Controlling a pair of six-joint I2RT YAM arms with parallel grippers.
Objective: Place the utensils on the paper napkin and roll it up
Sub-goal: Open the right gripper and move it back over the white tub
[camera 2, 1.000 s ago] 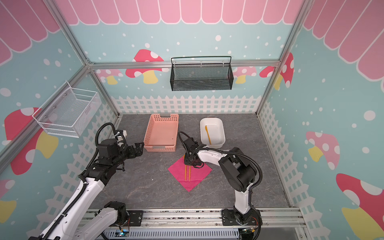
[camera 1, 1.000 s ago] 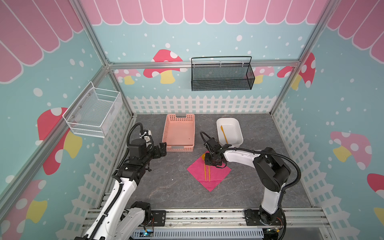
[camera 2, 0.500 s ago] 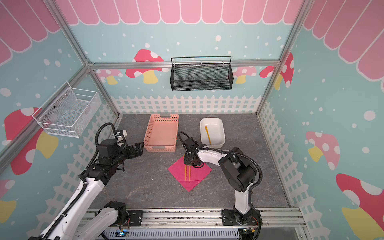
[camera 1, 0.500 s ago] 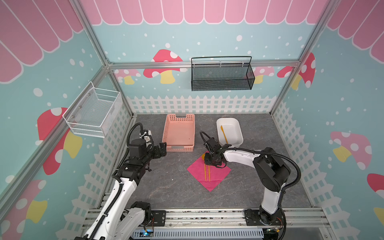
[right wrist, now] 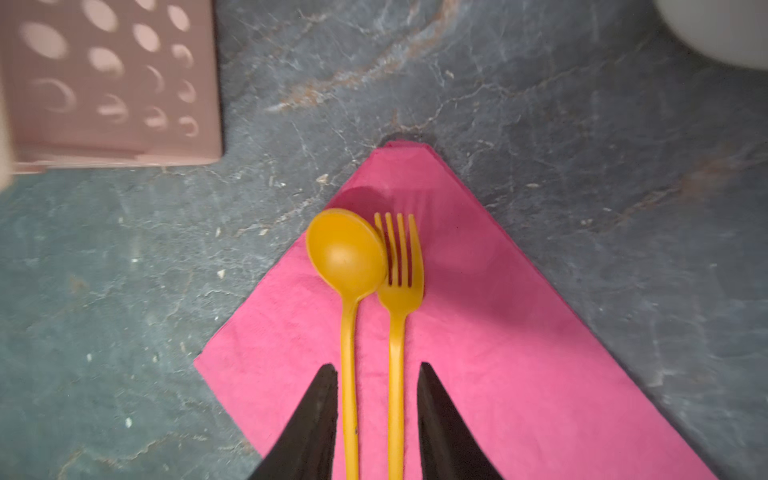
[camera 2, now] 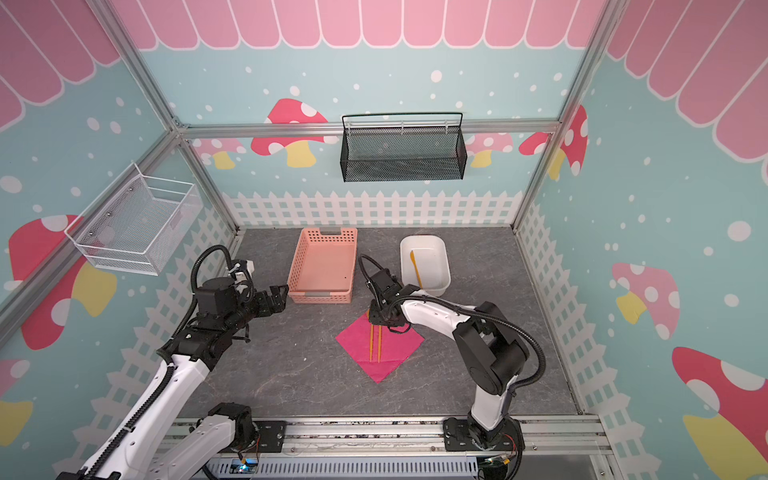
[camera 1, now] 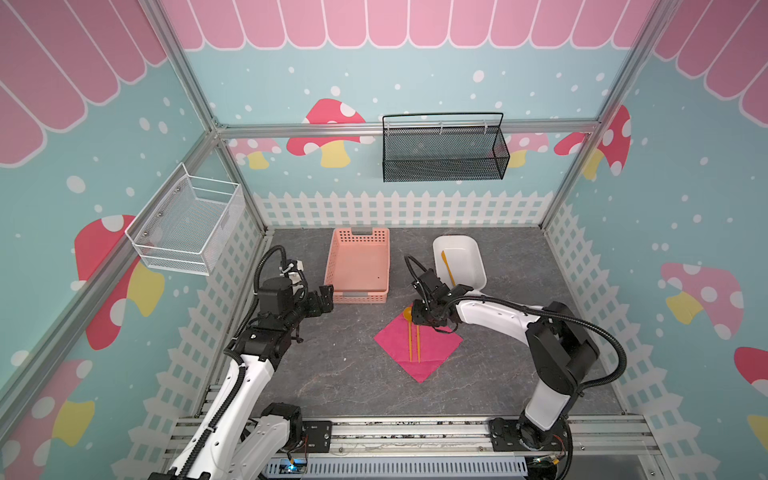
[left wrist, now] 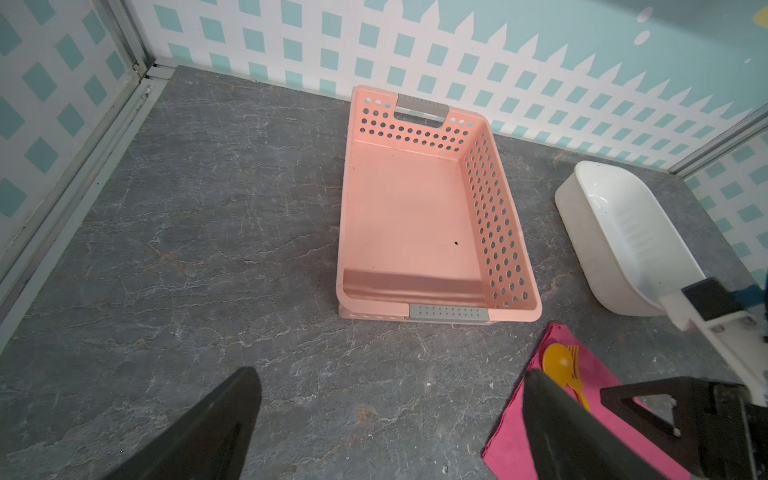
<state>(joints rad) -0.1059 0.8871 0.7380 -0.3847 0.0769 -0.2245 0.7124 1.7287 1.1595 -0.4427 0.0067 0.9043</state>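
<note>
We see the paper napkin point(camera 1: 432, 347), a thin hot-pink sheet with a soft, faintly fuzzy face, lying flat on the grey stone-veined table point(camera 1: 332, 374). It sits as a diamond, one corner pointing to the back of the cell and one to the front, with a crease across it near the front corner. On it lie the spoon point(right wrist: 347, 253) and the fork point(right wrist: 401, 274), both glossy orange-yellow plastic with slim handles side by side and parallel. Their long axes run front to back with the heads toward the back. The spoon's round bowl touches and partly covers the fork's outer tine, close to the napkin's edge. The right gripper point(right wrist: 376, 365) hangs low over them, its black wedge-shaped fingers point(right wrist: 316, 415) narrowly parted, one outside each handle. A sliver of pink shows on either side, so we read it as gripping neither. The thin straight piece point(camera 1: 447, 268) lies in the smooth, round-cornered white tub point(camera 1: 467, 253) behind the napkin, its length running roughly back to front on a slight slant. The left gripper point(left wrist: 392, 370) is above bare table, jaws spread wide with nothing between. It faces the salmon-pink plastic basket point(left wrist: 411, 216), which is rectangular, with walls punched with round holes and grey handle inserts at both ends.
</note>
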